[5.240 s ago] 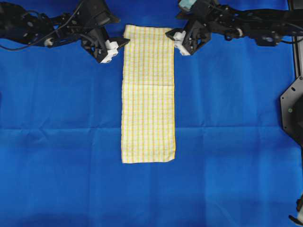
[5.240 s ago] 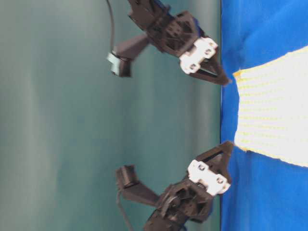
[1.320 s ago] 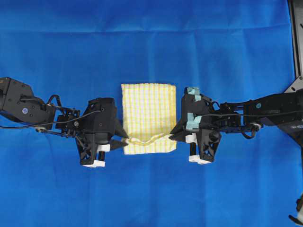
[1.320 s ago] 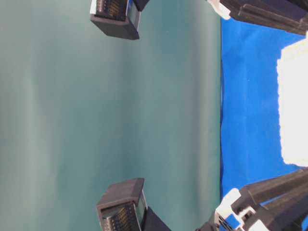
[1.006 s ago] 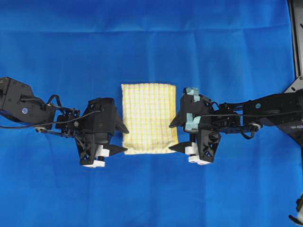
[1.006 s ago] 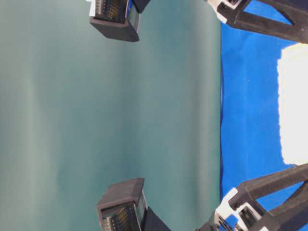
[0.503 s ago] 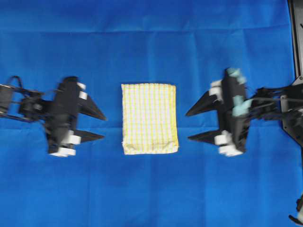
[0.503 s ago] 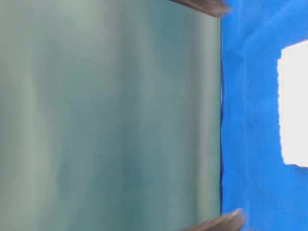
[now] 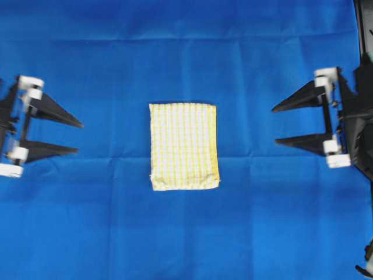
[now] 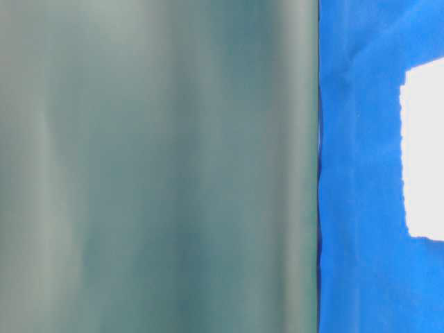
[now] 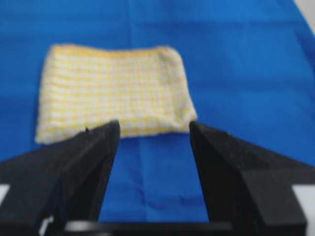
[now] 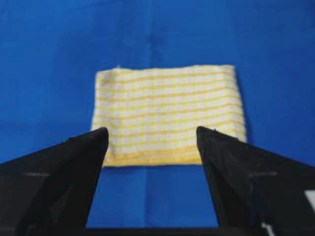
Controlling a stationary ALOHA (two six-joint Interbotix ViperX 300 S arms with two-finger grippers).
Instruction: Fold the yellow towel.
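While I watch from the overhead feed, these are my readings:

Yellow towel: the yellow towel (image 9: 184,146) lies folded into a compact rectangle at the middle of the blue cloth (image 9: 186,64), flat, with nothing touching it. Its near-side hem, at the bottom of the overhead view, bulges a little and sits slightly uneven at the right corner.

Towel from the wrists: through the left wrist camera I see the yellow towel (image 11: 115,101) beyond the fingertips, one corner puckered; through the right wrist camera the yellow towel (image 12: 170,114) looks squarer, its stripes running across.

Towel at table level: only a washed-out white patch of the yellow towel (image 10: 424,156) shows at the right edge, on the blue cloth (image 10: 357,208).

Left gripper: the left gripper (image 9: 74,137) sits at the far left edge of the overhead view, well apart from the towel, its two dark fingers spread wide and pointing toward it — nothing between them.

Right gripper: the right gripper (image 9: 278,124) sits at the far right, likewise well apart, fingers splayed wide toward the towel and holding nothing.

Cloth: the blue cloth covers the whole work surface and shows straight crease lines crossing it.

Backdrop: a blurred grey-green wall (image 10: 159,166) fills most of the table-level view.
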